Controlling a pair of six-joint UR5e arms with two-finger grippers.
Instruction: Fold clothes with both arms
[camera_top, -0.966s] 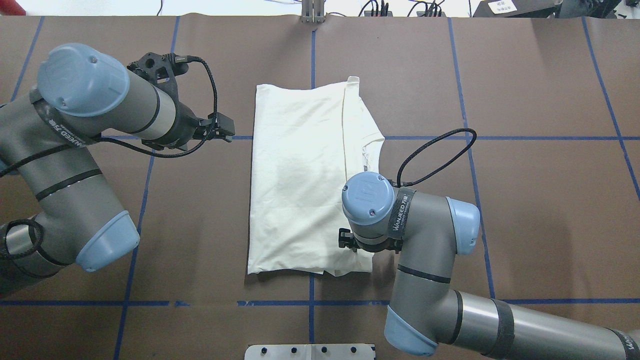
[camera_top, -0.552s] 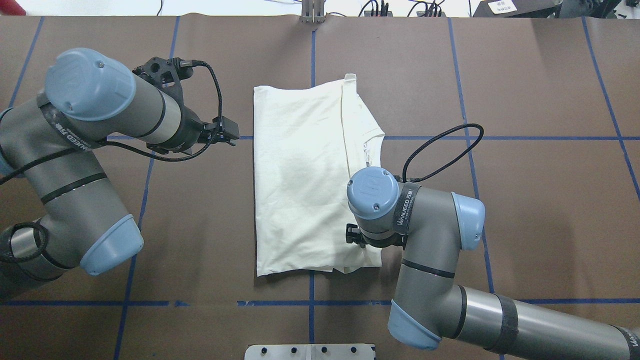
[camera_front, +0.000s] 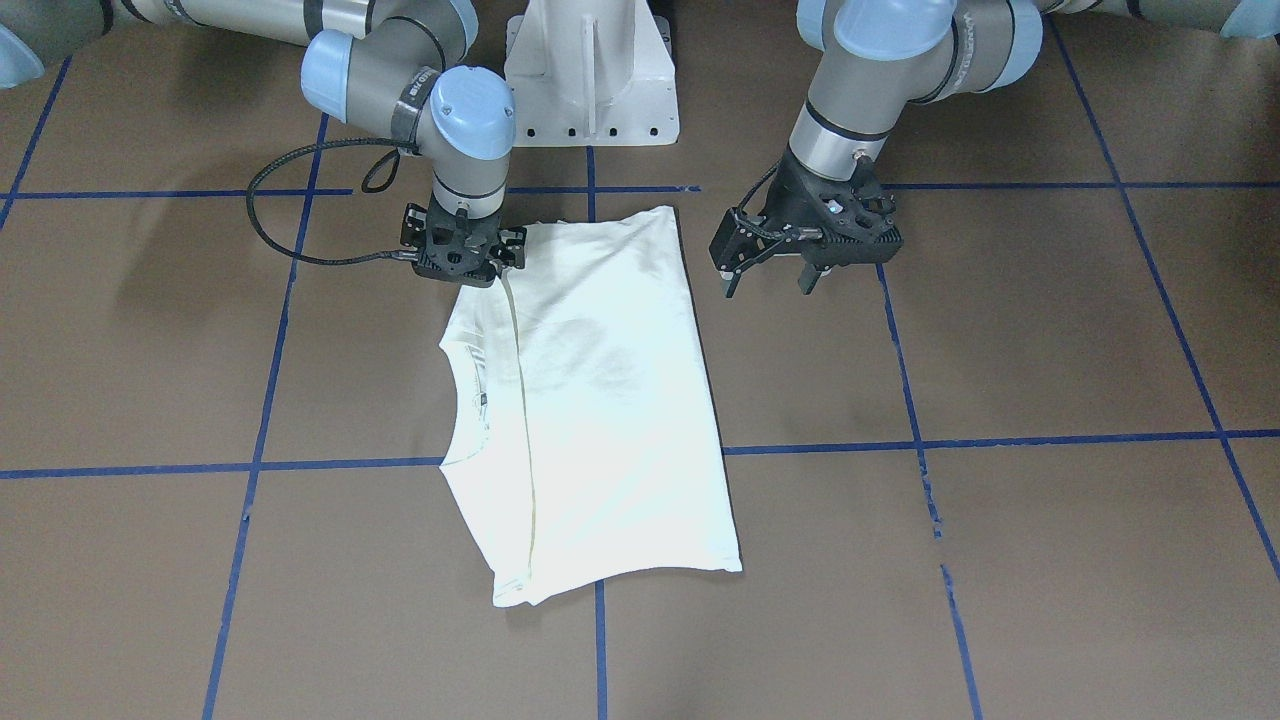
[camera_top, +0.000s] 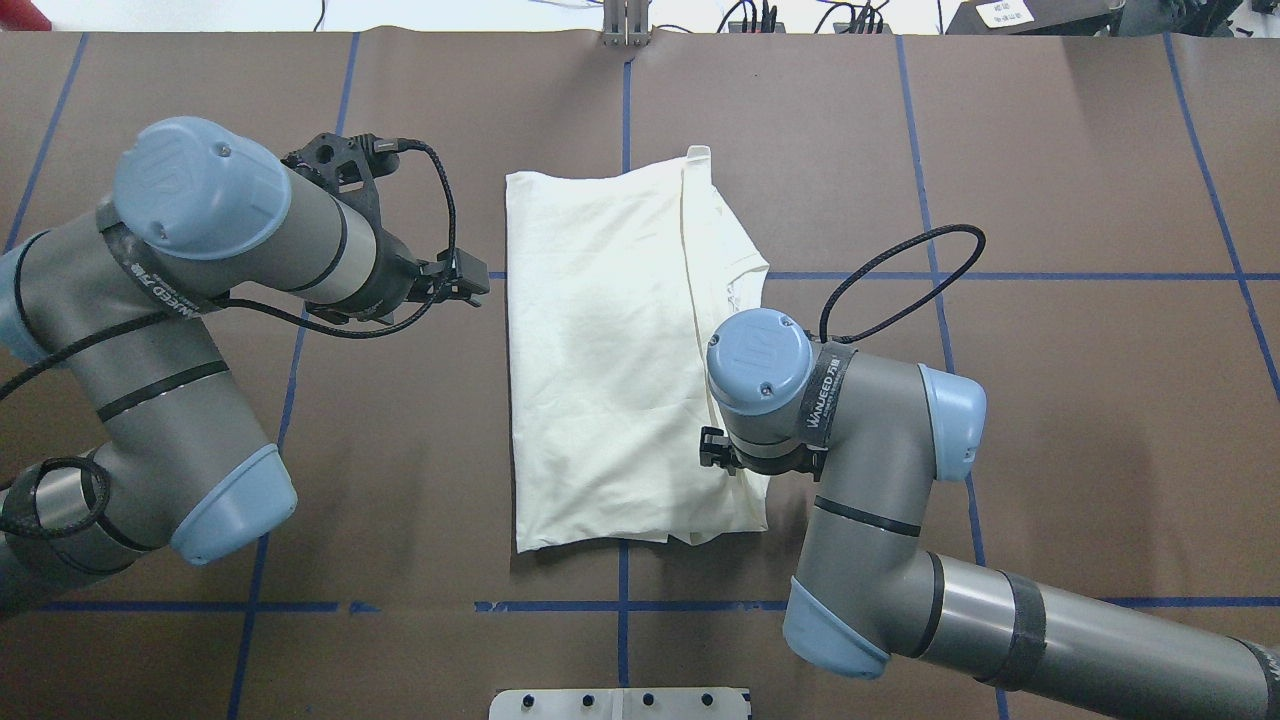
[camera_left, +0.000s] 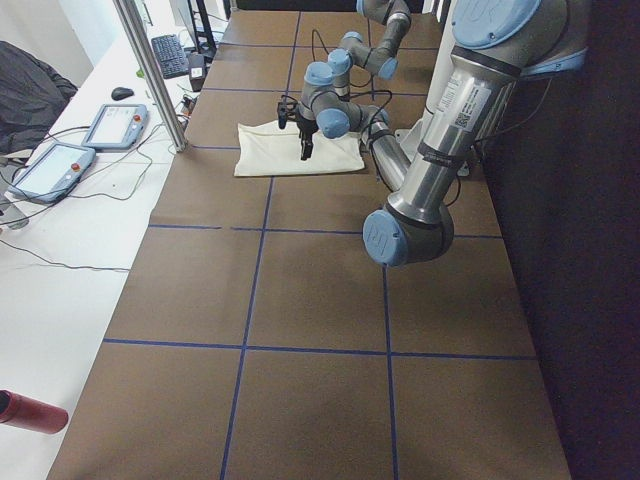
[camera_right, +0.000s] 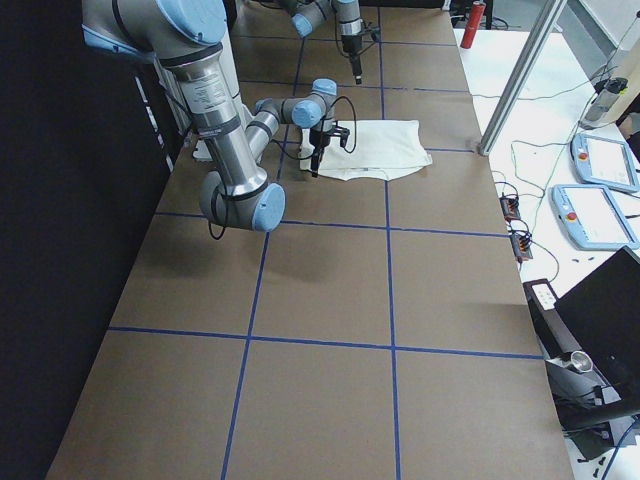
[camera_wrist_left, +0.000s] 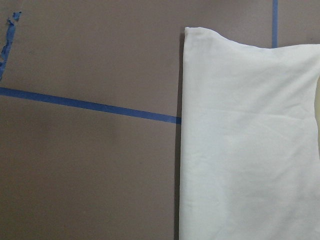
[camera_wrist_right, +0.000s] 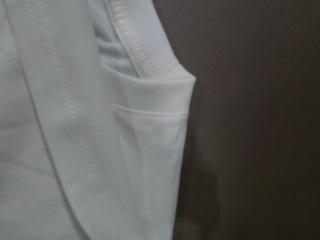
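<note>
The cream-white shirt (camera_top: 600, 350) lies folded on the brown table with a plain side up. It also shows in the front view (camera_front: 600, 400). My right gripper (camera_front: 468, 272) is pressed down on the shirt's near right corner, with its jaws open. In the overhead view my wrist (camera_top: 758, 365) covers it. The right wrist view shows the folded hem and layers (camera_wrist_right: 150, 115) close up. My left gripper (camera_front: 768, 285) is open and empty. It hovers just left of the shirt's left edge, as the left wrist view (camera_wrist_left: 250, 140) shows.
The white pedestal base (camera_front: 590, 80) stands at the robot's side of the table. Blue tape lines (camera_top: 1100, 275) cross the brown cover. A metal plate (camera_top: 620, 705) sits at the near edge. Teach pendants (camera_right: 600, 215) lie on a side table.
My right gripper has moved right and slightly away, and the shirt's near end has slid right with it. My left arm has moved right, closer to the shirt's left edge.
</note>
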